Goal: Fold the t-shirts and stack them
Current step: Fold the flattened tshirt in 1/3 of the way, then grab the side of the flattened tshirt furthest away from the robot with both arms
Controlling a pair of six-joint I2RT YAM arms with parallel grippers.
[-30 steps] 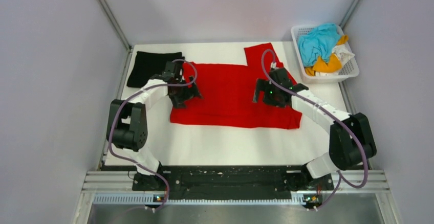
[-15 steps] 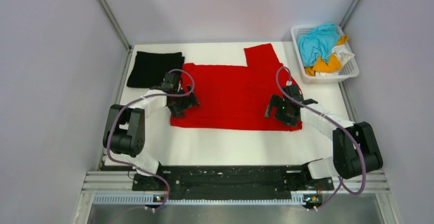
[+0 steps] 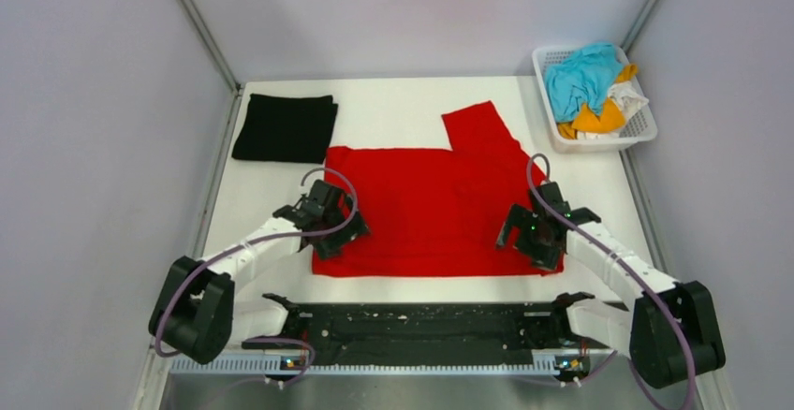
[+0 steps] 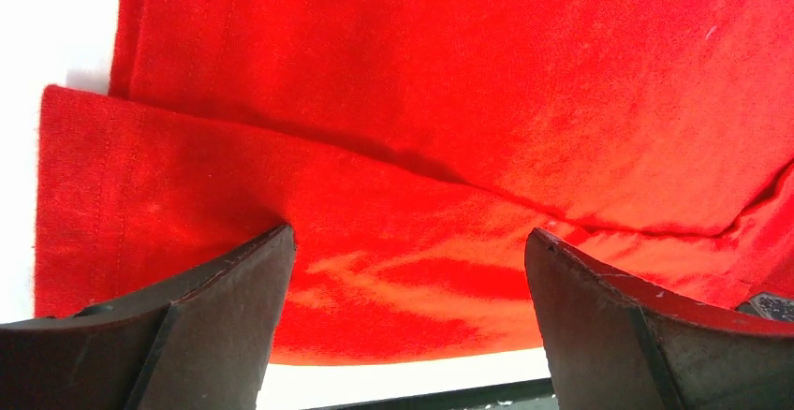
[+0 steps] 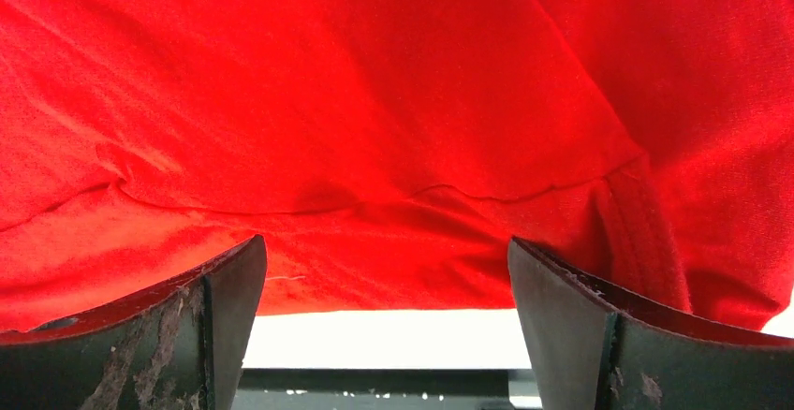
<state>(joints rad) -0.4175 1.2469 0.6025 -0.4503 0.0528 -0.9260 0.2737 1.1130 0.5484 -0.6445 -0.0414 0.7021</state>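
Observation:
A red t-shirt (image 3: pixel 431 204) lies spread flat on the white table (image 3: pixel 393 101), its hem close to the near edge and one sleeve (image 3: pixel 479 124) sticking out at the far right. My left gripper (image 3: pixel 330 237) sits on its near left corner with jaws wide open, the cloth (image 4: pixel 449 129) between the fingers (image 4: pixel 215 316). My right gripper (image 3: pixel 538 241) sits on the near right corner, also wide open over the cloth (image 5: pixel 374 101). My left gripper (image 4: pixel 407 232) and my right gripper (image 5: pixel 387 239) each rest just inside the hem. A folded black t-shirt (image 3: pixel 284 127) lies at the far left.
A white basket (image 3: pixel 552 59) at the far right holds crumpled blue, orange and white clothes (image 3: pixel 585 78). The black base rail (image 3: pixel 412 321) runs right along the table's near edge, just below the shirt's hem.
Both arms have drawn back toward the near edge, and the red t-shirt has slid with them toward me. The black t-shirt has not moved.

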